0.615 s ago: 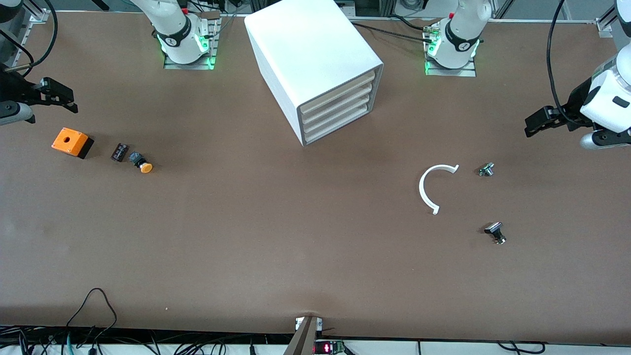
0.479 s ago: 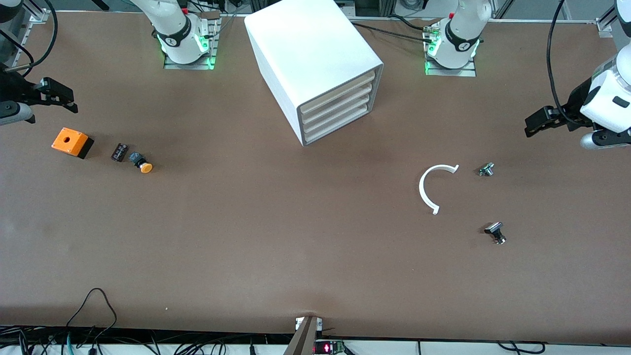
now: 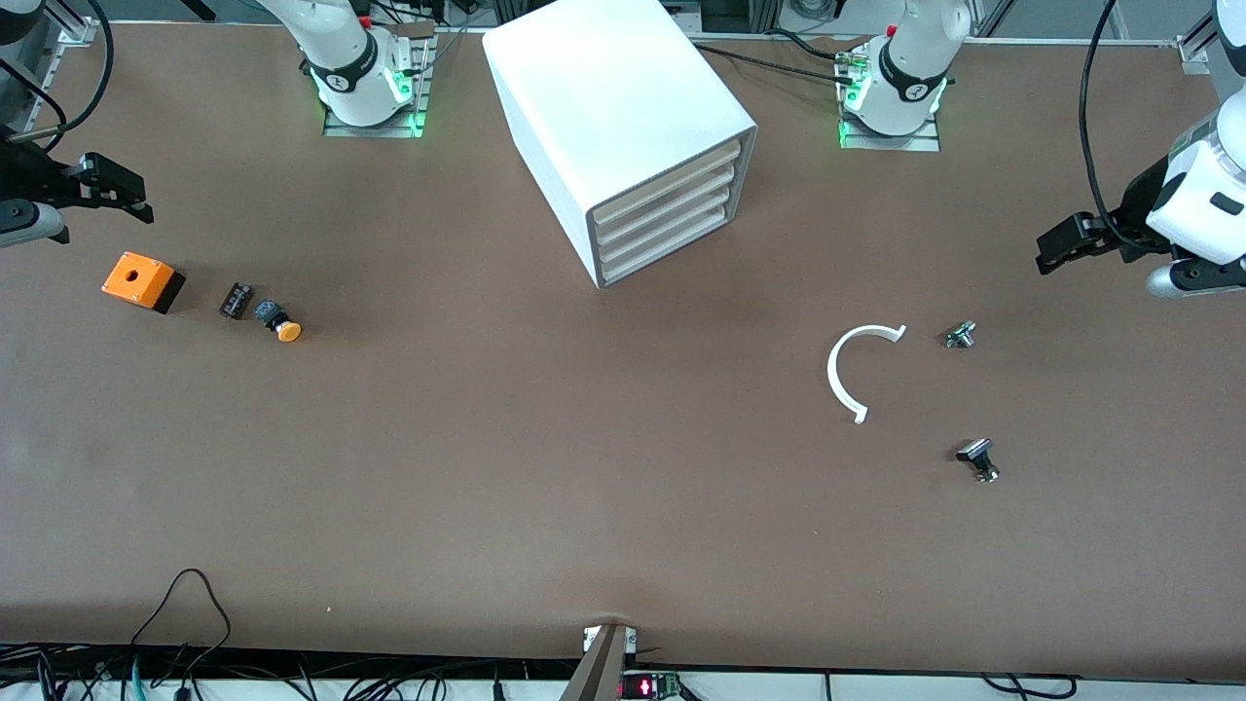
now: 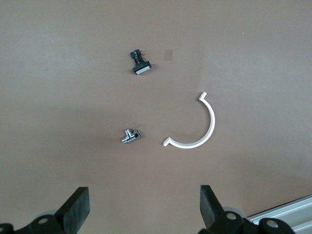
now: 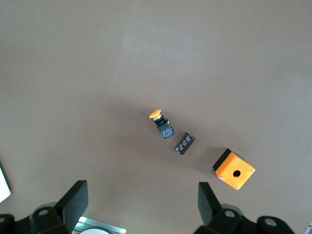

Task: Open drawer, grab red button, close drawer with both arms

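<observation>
My left end effector [image 3: 1056,243] and right end effector [image 3: 131,190] hover apart, empty. The drawer [image 3: 672,248] is shut, probably light and stiff; I am not touching it.

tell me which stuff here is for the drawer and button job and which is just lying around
For the job:
- lowest drawer of the white cabinet, shut
- left gripper, open
- right gripper, open
- red-capped button: not in view

Lying about:
- orange box
- orange-capped button
- small black block
- white curved piece
- two small metal parts
</observation>
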`<state>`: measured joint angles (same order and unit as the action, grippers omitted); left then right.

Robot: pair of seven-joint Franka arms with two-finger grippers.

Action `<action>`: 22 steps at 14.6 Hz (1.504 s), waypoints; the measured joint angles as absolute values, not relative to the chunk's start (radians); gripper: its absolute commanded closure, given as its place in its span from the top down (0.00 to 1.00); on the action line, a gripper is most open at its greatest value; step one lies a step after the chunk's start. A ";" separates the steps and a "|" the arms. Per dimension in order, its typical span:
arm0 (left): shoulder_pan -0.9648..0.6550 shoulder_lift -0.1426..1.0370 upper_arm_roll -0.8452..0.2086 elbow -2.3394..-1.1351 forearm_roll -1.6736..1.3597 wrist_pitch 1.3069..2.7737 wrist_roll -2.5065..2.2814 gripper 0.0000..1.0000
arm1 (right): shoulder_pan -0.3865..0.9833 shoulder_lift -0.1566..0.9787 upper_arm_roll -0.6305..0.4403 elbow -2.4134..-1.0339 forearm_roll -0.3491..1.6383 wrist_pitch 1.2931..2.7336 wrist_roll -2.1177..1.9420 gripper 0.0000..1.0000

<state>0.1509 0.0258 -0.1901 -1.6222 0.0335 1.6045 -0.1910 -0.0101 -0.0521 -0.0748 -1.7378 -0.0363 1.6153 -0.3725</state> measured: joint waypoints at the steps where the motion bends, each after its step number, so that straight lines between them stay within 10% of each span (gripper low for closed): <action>1: 0.151 0.026 -0.190 -1.622 0.034 1.605 -0.191 1.00 | -0.010 -0.050 -0.075 -1.736 -0.036 1.616 -0.373 1.00; 22: 0.144 0.036 -0.258 -1.594 0.034 1.494 -0.192 1.00 | 0.077 0.041 -0.054 -1.710 -0.036 1.623 -0.395 1.00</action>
